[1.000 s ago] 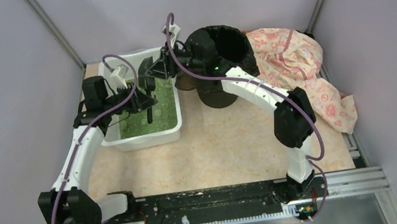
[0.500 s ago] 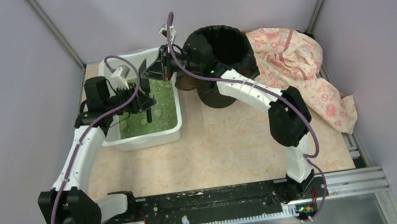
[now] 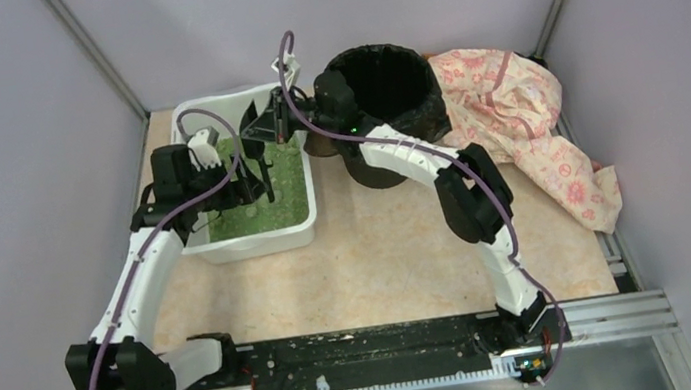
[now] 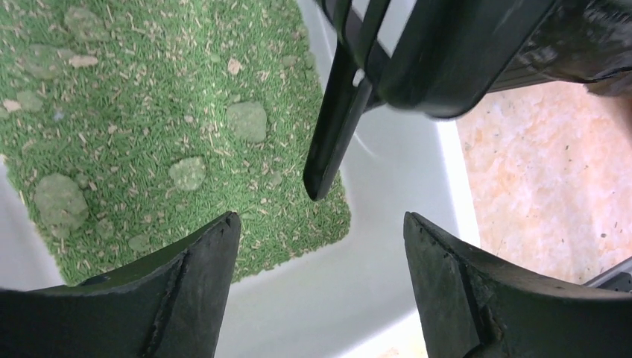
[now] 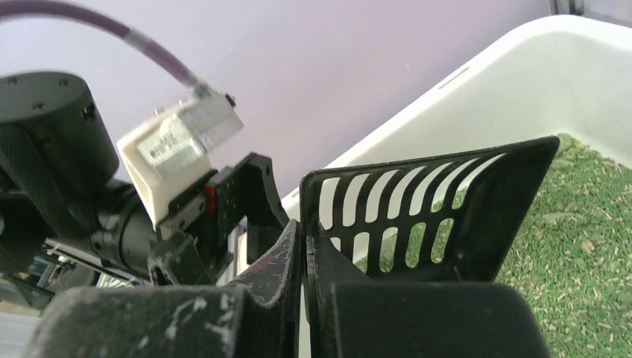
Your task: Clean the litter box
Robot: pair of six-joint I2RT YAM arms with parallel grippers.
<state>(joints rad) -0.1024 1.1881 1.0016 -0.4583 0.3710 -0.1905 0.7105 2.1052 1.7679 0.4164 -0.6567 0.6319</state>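
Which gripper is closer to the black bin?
Right. The right gripper, holding the scoop, hangs beside the bin; the left gripper is farther off, over the litter box.

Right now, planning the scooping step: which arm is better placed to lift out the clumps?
Right, I'd say: the right end effector is shut on the slotted scoop over the litter box; the left end effector hangs open and empty above the clumps.

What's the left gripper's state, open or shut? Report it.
Open. The left gripper has fingers wide apart over the litter box, gripping nothing.
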